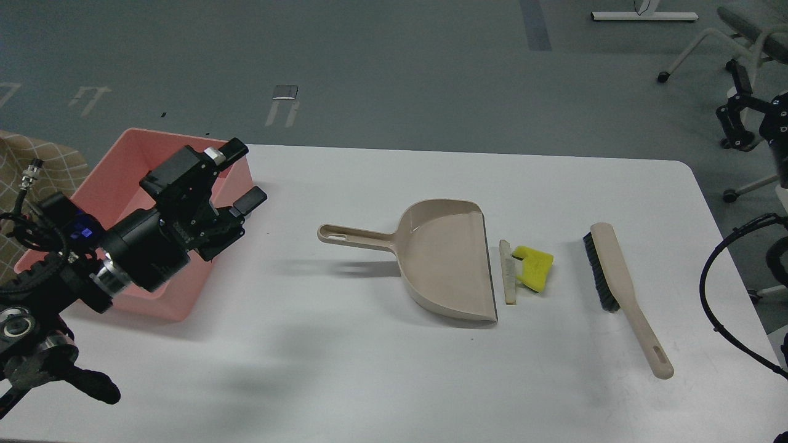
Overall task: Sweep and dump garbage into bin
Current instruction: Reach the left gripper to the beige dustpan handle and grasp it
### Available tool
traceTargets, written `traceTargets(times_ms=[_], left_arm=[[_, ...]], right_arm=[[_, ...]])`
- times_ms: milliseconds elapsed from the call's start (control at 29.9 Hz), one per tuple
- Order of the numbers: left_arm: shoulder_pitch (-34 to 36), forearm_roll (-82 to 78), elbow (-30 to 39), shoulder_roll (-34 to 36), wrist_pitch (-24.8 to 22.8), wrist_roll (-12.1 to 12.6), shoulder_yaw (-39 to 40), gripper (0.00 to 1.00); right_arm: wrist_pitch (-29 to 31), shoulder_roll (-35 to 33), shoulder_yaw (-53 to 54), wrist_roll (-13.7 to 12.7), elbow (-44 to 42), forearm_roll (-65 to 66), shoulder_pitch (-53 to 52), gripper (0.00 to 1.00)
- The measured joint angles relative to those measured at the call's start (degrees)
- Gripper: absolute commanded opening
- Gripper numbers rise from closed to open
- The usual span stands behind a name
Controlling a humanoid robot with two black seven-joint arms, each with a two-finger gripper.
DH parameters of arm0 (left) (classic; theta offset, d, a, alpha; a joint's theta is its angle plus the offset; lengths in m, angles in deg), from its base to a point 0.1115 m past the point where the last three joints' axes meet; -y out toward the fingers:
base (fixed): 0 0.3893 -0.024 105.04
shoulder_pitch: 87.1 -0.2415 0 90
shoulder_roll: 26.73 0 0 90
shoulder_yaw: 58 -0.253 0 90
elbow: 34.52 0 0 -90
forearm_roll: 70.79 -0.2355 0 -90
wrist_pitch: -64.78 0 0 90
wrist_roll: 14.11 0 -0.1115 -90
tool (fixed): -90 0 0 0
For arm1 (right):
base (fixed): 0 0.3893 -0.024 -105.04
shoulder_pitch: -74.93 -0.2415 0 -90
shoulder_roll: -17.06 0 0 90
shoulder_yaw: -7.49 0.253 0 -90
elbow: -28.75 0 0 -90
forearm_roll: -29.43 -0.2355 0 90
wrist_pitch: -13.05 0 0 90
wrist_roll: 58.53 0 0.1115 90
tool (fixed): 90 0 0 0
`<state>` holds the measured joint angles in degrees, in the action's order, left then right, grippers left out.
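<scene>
white table on grey floor, left gripper spread wide, empty, over pink bin

On the desk the bin stands at the far left. The dustpan lies in the middle, its handle toward the bin. Just right of its open edge lies the garbage — slice beside sponge piece — and further right the brush.
</scene>
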<state>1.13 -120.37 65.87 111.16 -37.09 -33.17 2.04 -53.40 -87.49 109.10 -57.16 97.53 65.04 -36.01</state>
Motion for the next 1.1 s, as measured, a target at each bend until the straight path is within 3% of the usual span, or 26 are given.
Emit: traceTargets(times_ms=[267,434,935,1102], left_arm=[[4.61,-5.29,-7.59,-4.19,1.82,3.23,-10.87,0.89],[9.04,-5.35,-12.67,-8.61,2.17,4.02,-14.83,0.89],[21.76,-4.76,-35.07,-24.76,1.75,3.92,-22.18,0.89],[22.73,-4.3,-38.09,-26.55,1.59,3.44,-22.32,0.89]], right_arm=[[0.0,-0.06,0.25,0.0,0.23,0.03,0.11,1.0],[0.0,-0.27,0.27,0.0,0.11,0.07,0.11,1.0],[-3.42,-1.01,0.43,-0.08,-0.25,0.15,0.28,1.0],[-3.51,-1.15,0.53,-0.13,-0.25,0.15,0.28,1.0]])
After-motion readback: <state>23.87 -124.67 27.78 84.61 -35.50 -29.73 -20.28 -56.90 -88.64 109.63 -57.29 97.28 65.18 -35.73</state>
